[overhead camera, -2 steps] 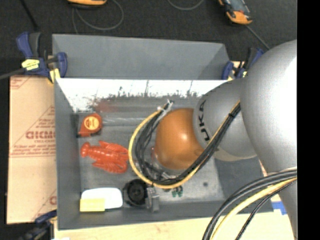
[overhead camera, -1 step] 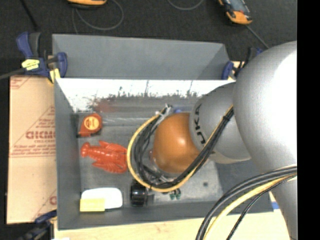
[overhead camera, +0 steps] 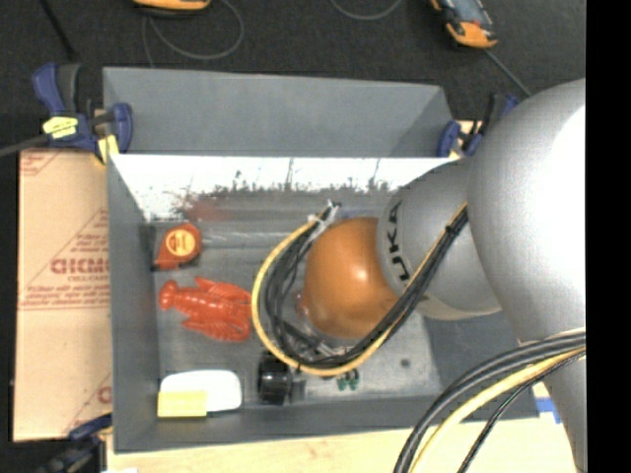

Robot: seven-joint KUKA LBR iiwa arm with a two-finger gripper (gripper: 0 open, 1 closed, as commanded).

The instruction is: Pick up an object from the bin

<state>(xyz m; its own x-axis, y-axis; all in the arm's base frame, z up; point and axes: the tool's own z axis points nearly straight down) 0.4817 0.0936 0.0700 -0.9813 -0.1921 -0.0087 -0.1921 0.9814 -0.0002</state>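
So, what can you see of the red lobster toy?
The red lobster toy looks like moulded plastic, with a ridged body and small limbs. It lies flat on the bin's floor, left side, between an orange round thing above and a white-and-yellow block below, touching neither. Nothing grips it.

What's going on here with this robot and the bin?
A robot arm, its wrist under an orange cover, is down inside the grey bin, near the front middle. Beside it, toward the view's left, lie a red lobster toy, an orange tape measure and a white and yellow block. Whether it has hold of anything cannot be told.
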